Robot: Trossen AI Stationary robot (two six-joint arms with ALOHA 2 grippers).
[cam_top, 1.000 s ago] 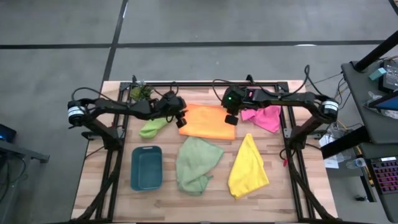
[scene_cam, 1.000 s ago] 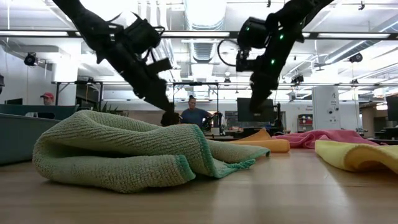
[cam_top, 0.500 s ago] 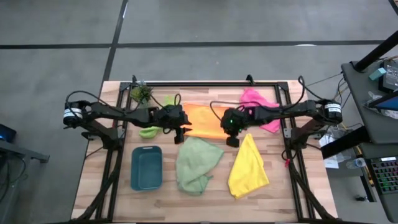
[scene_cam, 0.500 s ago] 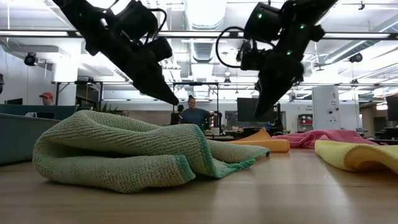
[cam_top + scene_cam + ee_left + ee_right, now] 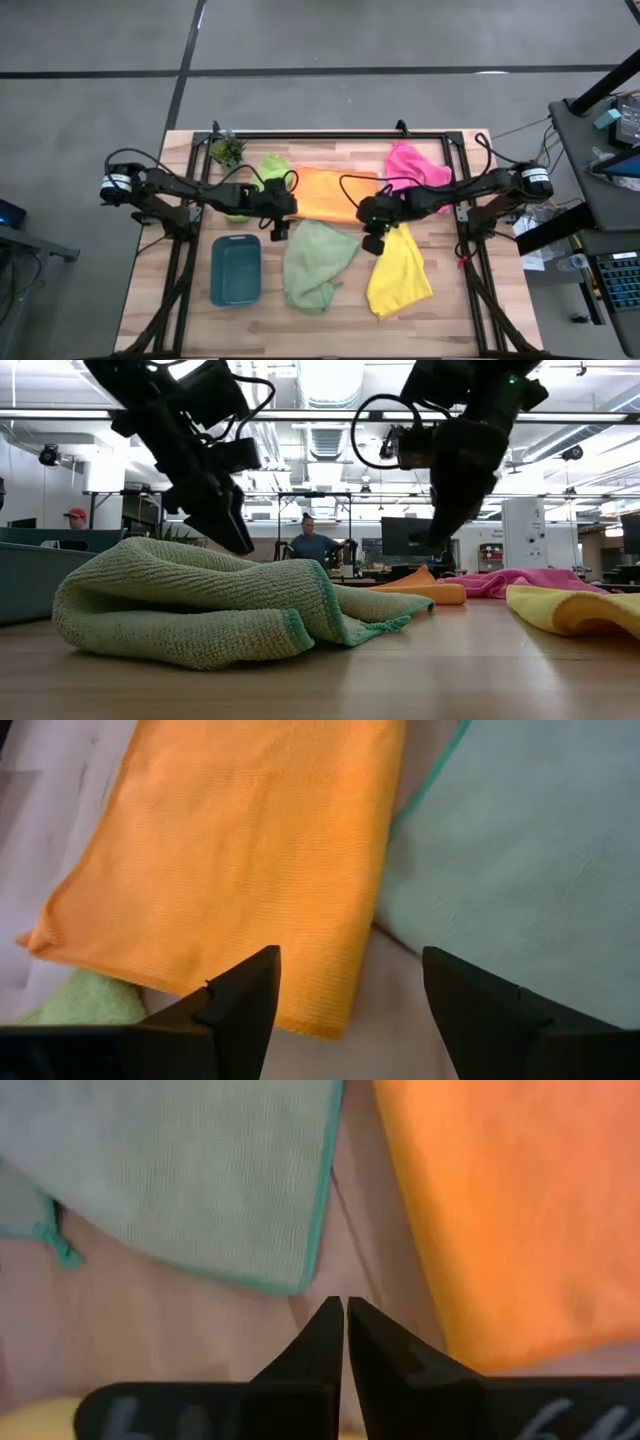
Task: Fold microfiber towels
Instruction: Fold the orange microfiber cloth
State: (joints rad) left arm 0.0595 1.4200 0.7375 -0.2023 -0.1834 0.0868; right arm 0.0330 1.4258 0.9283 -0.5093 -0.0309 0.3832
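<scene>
The orange towel [image 5: 328,194] lies folded flat at the table's far middle. The pale sage towel [image 5: 315,262] lies bunched in front of it, and the yellow one [image 5: 400,272] to its right. The lime towel [image 5: 270,166] and the pink towel [image 5: 413,165] lie at the back. My left gripper [image 5: 278,231] hangs open above the sage towel's far left corner [image 5: 520,850] and the orange towel's near edge [image 5: 330,1010]. My right gripper [image 5: 373,243] is shut above bare table [image 5: 360,1270], between the sage towel [image 5: 200,1170] and the orange one [image 5: 500,1200].
A teal tray [image 5: 236,270] sits at the near left and a small potted plant [image 5: 227,150] at the far left corner. A black frame [image 5: 330,133] runs along the table's far edge and sides. Bare wood shows along the near edge [image 5: 330,335].
Both grippers have swung from over the orange towel toward the table's near edge and sunk a little, ending at the sage towel's far corners. My left gripper's fingers stand wider apart now. The towels lie as before.
</scene>
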